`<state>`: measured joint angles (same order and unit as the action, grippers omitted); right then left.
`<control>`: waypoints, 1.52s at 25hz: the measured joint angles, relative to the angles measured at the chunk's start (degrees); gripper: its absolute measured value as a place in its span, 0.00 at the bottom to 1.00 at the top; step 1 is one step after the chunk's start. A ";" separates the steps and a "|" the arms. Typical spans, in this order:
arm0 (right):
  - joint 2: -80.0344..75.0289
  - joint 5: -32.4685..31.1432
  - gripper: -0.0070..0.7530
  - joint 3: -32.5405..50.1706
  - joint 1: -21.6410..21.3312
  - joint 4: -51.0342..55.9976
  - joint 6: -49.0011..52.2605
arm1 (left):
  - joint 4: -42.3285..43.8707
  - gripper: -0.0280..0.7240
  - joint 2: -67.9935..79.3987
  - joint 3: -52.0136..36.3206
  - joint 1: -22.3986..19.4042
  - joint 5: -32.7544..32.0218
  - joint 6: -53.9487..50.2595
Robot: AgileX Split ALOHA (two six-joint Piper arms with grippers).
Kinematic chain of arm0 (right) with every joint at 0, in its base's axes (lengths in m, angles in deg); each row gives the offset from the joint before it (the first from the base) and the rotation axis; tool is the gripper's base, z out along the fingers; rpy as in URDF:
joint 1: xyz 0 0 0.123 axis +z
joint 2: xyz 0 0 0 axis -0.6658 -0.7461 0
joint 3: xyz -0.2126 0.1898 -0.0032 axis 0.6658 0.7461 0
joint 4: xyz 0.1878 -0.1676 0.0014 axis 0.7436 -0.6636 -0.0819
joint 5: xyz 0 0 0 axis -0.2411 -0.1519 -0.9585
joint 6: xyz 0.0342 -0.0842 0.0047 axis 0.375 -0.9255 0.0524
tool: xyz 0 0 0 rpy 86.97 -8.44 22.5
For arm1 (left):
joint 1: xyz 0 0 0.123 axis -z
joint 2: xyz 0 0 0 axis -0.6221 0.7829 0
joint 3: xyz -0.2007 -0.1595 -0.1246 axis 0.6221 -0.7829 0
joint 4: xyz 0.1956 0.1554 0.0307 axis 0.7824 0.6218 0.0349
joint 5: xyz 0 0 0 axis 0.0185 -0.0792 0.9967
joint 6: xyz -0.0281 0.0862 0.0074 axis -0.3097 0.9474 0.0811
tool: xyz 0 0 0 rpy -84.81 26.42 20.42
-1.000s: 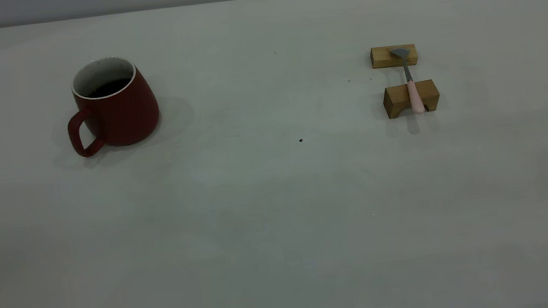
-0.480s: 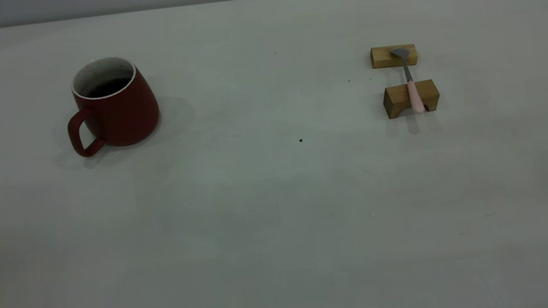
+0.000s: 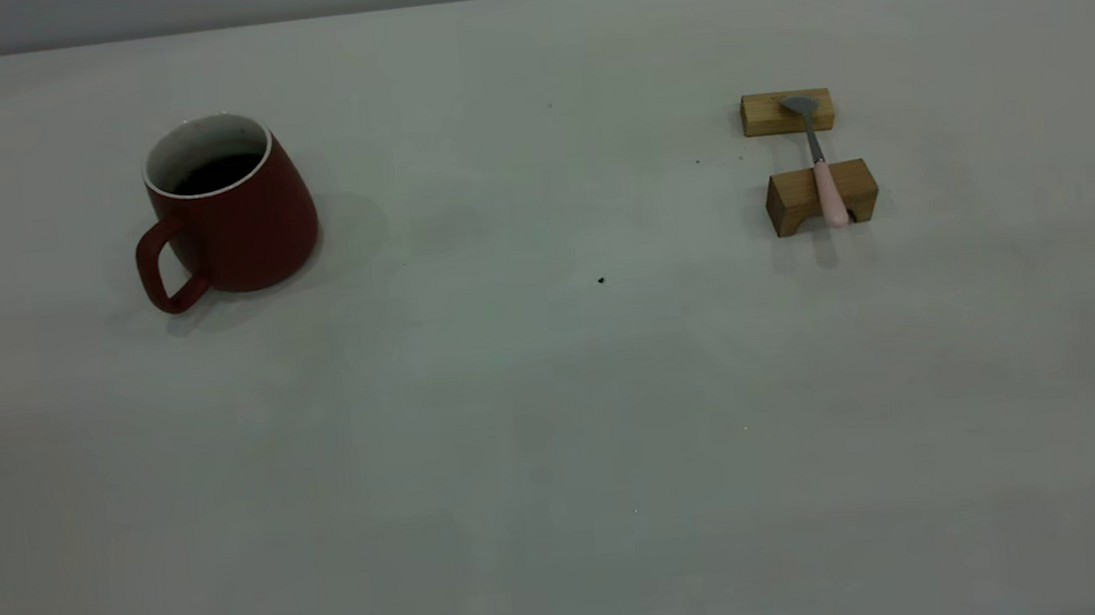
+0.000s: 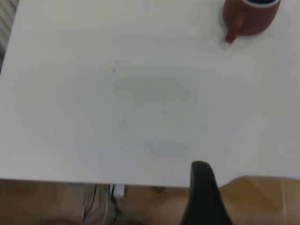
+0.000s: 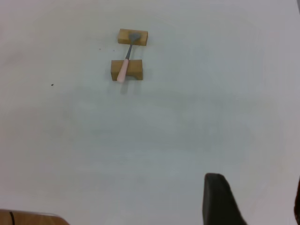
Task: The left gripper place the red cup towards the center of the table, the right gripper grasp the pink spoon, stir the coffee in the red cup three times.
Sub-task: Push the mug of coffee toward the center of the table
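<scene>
The red cup (image 3: 239, 232) stands upright at the table's (image 3: 559, 427) left, its handle towards the front left, with dark coffee (image 3: 215, 175) inside. The left wrist view has the red cup (image 4: 251, 19) far off. At the right, the pink spoon (image 3: 829, 192) lies across two wooden blocks, bowl on the far one; the right wrist view shows the pink spoon (image 5: 123, 70) far ahead. My left gripper (image 4: 253, 187) hangs over the table's edge, open, one finger (image 4: 202, 190) showing. Held open and empty, my right gripper (image 5: 257, 190) hovers over bare table. Neither gripper appears in the exterior view.
Two tan wooden blocks, a flat one (image 3: 770, 113) and a notched one (image 3: 793, 199), carry the spoon. The table's near edge (image 4: 93, 179) and cables (image 4: 101, 206) below it show in the left wrist view. Bare tabletop lies between cup and spoon.
</scene>
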<state>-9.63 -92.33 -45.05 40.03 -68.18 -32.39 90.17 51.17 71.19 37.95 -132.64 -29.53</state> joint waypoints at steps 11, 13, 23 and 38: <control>0.00 0.00 0.56 0.00 0.00 0.00 0.00 | 1.49 0.91 46.64 9.97 0.00 19.94 5.03; 0.00 0.00 0.56 0.00 0.00 0.00 0.00 | 0.56 0.93 53.96 11.74 0.00 23.42 7.48; 0.00 0.00 0.56 0.00 0.00 0.00 0.00 | -7.79 0.93 80.09 20.27 2.34 35.65 20.51; 0.00 0.00 0.56 0.00 0.00 0.00 0.00 | -7.78 0.90 102.37 29.93 5.20 43.28 24.23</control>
<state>-9.63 -92.33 -45.05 40.03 -68.18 -32.39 82.39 153.55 101.12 43.15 -89.36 -5.30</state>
